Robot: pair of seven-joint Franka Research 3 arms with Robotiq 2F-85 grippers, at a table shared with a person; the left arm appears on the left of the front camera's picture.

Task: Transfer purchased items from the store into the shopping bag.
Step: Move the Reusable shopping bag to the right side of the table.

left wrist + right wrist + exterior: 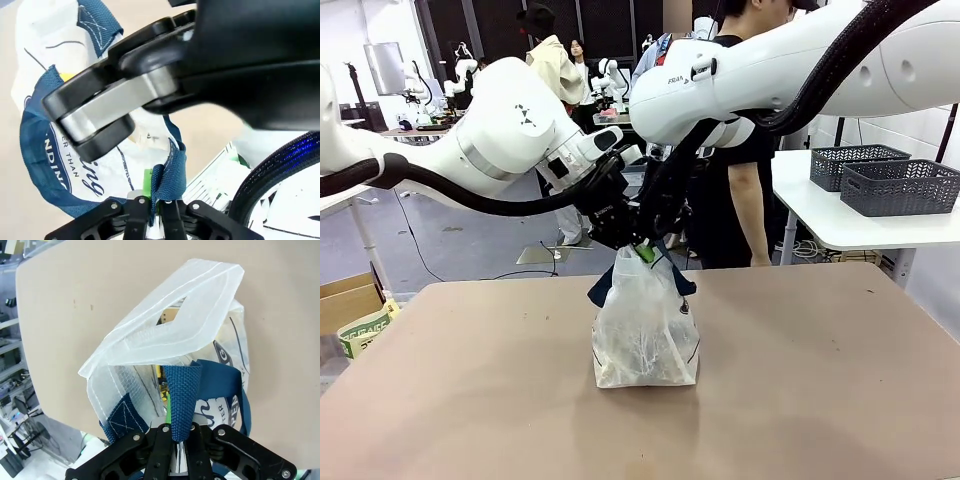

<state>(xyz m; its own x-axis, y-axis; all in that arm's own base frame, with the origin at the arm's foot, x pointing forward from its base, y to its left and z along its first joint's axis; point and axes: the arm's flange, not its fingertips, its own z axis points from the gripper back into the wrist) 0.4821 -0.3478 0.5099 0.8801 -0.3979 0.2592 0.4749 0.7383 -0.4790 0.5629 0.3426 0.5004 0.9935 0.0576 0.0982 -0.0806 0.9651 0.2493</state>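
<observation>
Both claws clamped on shopping bag (646, 335) handles, centre frame.
Left claw (156, 212) pinches one navy handle (167, 175); right claw (179, 440) pinches the other handle (181, 390). Bag stands on bench (820, 400), mouth open, yellowish item (169, 316) inside.

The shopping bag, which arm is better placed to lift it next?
Neither alone, probably both. The left gripper is shut on one navy strap, the right gripper on the other strap, and both meet above the shopping bag standing on the table.
</observation>
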